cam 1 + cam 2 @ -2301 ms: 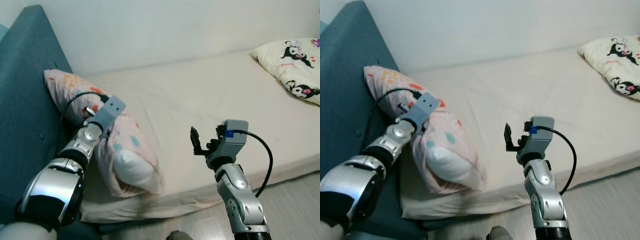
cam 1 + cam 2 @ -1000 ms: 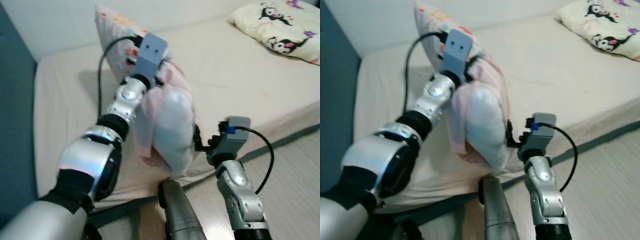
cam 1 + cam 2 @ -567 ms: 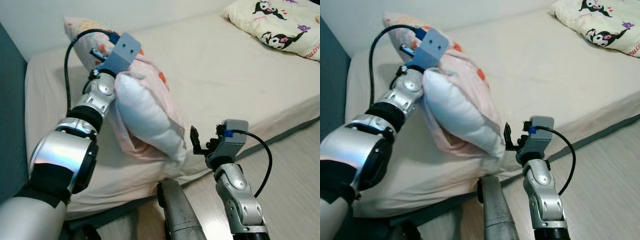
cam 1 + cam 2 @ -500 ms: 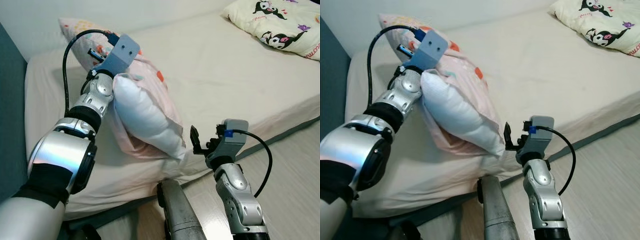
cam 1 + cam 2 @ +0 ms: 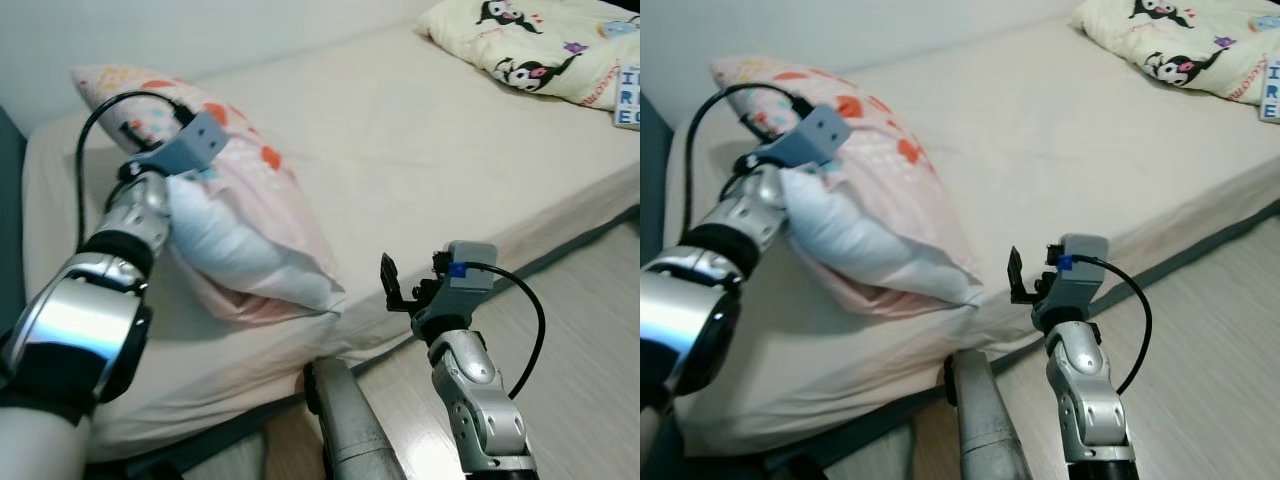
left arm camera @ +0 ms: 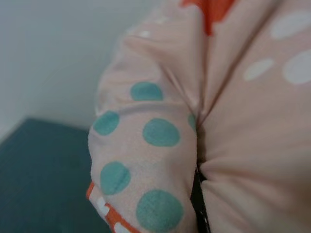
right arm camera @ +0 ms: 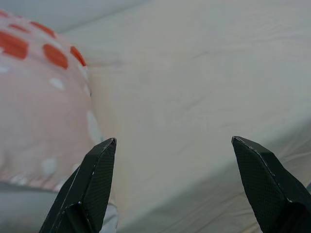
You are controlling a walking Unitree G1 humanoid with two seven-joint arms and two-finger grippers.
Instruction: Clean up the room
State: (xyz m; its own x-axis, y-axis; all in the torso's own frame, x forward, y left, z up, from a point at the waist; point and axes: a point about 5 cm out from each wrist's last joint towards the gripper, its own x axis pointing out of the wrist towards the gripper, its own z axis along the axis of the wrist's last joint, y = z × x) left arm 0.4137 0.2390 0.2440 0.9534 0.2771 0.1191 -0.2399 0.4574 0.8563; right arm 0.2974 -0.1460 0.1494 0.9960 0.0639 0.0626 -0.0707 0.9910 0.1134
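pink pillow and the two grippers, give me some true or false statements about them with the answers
1. The left gripper is shut on the pink pillow. True.
2. The right gripper is holding the pillow too. False: its fingers are spread wide with nothing between them.
3. The pink pillow lies on the bed. True.
4. The cartoon pillow sits right beside the pink one. False: it is at the far end of the bed.
5. The right gripper hangs near the bed's edge. True.
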